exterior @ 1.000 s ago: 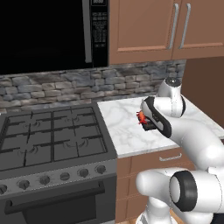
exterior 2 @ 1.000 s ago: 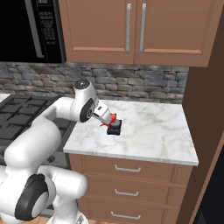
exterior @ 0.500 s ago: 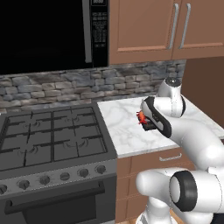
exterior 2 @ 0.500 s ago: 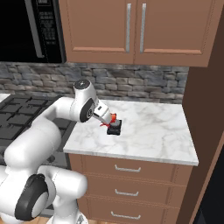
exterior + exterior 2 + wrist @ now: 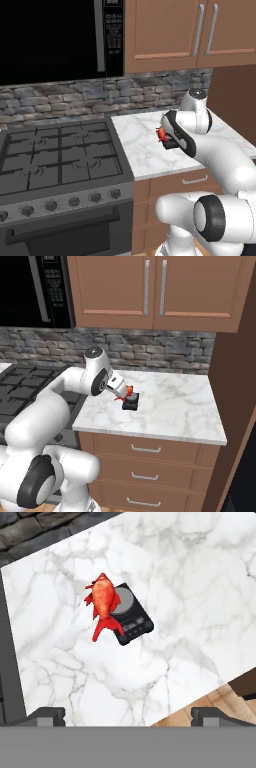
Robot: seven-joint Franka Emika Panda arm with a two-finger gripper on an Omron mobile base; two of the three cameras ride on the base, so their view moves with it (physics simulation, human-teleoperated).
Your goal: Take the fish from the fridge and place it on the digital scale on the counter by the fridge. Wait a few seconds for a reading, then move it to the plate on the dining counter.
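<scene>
Fish (image 5: 104,602) unmoved on digital scale (image 5: 131,614).

The marble counter (image 5: 200,587) carries the digital scale (image 5: 131,614).

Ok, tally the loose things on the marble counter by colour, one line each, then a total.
Red-orange: 1, the fish, lying partly over the scale's edge.
Dark grey-black: 1, the digital scale, flat on the counter.
Total: 2

Red fish (image 5: 104,602) lies partly overhanging scale (image 5: 131,614), apparently flat.
</scene>
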